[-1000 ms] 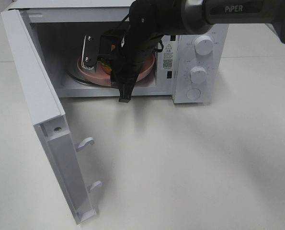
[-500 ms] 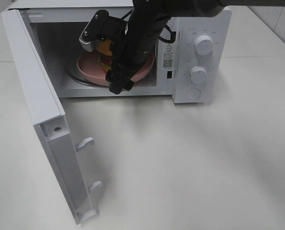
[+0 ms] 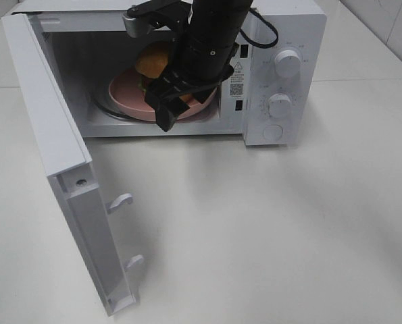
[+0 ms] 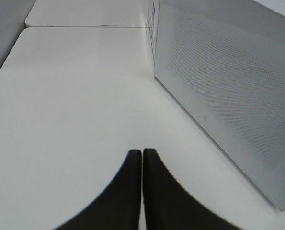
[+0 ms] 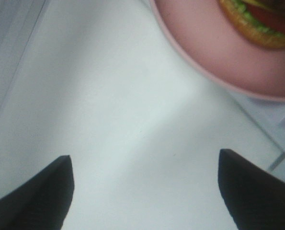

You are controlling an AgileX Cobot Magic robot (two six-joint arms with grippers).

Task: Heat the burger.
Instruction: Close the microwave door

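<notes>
The burger (image 3: 153, 62) lies on a pink plate (image 3: 123, 94) inside the open microwave (image 3: 282, 40). In the right wrist view its lettuce and tomato edge (image 5: 257, 19) shows at the plate's rim (image 5: 214, 62). My right gripper (image 3: 148, 73) hangs in the oven's opening with its jaws spread wide, one finger high and one low, nothing between them. Its dark fingertips (image 5: 41, 191) frame bare white surface, apart from the plate. My left gripper (image 4: 142, 160) is shut and empty over the table, beside the microwave's perforated side wall (image 4: 228, 96).
The microwave door (image 3: 52, 121) stands wide open to the left, its latch hooks (image 3: 121, 200) pointing out. Two knobs (image 3: 286, 64) and a round button are on the right control panel. White tabletop (image 3: 268, 229) stretches in front.
My right gripper has opened wide and risen off the burger, swinging up toward the oven's top edge. The burger stays on the pink plate. The door has not moved.
</notes>
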